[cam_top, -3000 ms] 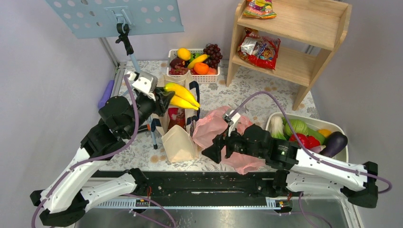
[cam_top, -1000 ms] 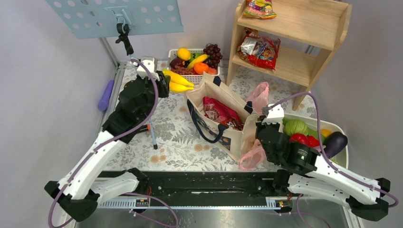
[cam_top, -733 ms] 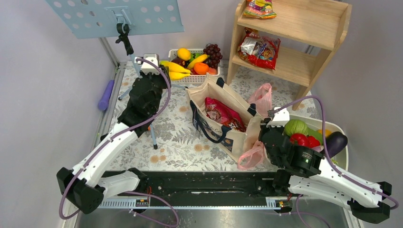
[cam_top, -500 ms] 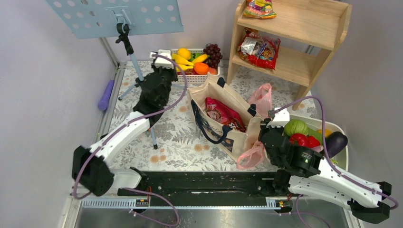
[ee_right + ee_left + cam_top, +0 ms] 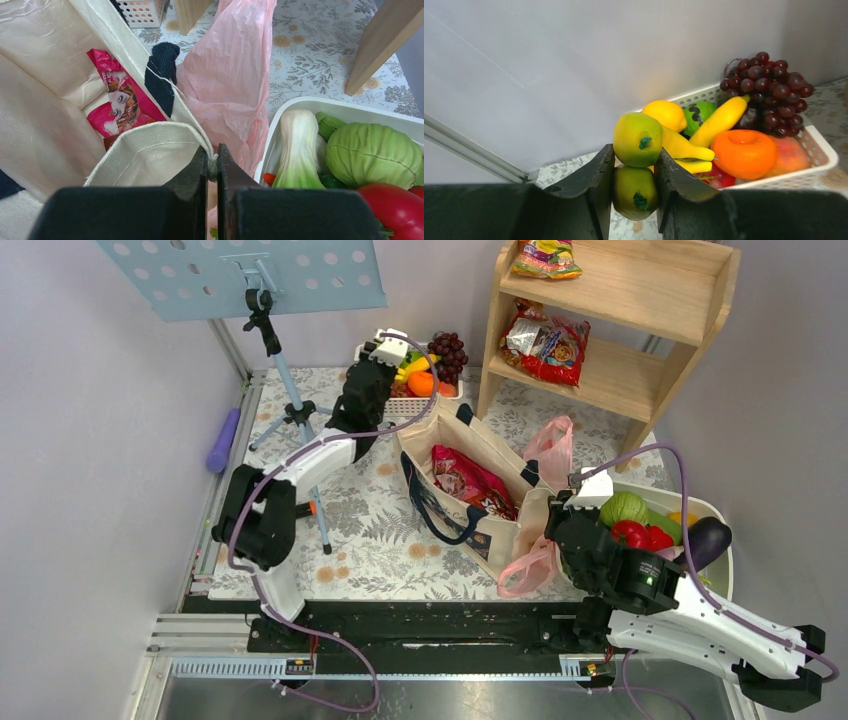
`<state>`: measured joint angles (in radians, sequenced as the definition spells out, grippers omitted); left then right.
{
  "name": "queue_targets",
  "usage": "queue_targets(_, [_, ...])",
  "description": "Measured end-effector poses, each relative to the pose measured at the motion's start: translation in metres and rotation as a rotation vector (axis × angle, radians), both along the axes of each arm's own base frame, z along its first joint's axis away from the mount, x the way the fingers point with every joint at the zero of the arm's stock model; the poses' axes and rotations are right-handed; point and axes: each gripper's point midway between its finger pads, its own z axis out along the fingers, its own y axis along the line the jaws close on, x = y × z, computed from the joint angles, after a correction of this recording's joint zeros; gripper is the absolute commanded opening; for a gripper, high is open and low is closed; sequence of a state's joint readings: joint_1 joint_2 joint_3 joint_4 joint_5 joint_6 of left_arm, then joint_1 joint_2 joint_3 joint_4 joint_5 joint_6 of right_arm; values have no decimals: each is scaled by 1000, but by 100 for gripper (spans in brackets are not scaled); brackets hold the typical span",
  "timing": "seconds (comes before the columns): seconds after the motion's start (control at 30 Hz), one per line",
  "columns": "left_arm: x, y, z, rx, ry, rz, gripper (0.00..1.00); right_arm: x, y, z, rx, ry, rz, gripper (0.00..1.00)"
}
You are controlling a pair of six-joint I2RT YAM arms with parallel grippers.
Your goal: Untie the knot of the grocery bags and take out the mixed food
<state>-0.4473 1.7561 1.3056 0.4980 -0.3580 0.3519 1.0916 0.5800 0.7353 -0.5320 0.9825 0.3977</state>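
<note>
Over the white basket [image 5: 819,155], left pincer [image 5: 635,165]: gripping the bananas' [image 5: 638,139] green-tipped ends, jaws partly parted.
Right pincer [image 5: 212,165]: pinching shut on the canvas tote's [image 5: 150,145] rim.
Change: left arm reaching farther than a second ago, bringing the bananas over the basket.
Textures: thin, crinkly pink bag [image 5: 235,75] leaning against the stiff tote; glossy magenta packet [image 5: 117,100] lying inside the tote.
</note>
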Motion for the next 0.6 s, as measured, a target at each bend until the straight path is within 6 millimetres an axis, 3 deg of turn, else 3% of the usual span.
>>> queue_targets(0.4, [71, -17, -29, 194, -16, -38, 0, 5, 8, 0, -61, 20, 3, 0])
queue_targets(0.6, [95, -27, -43, 229, -3, -68, 3, 10, 14, 1, -101, 35, 2, 0])
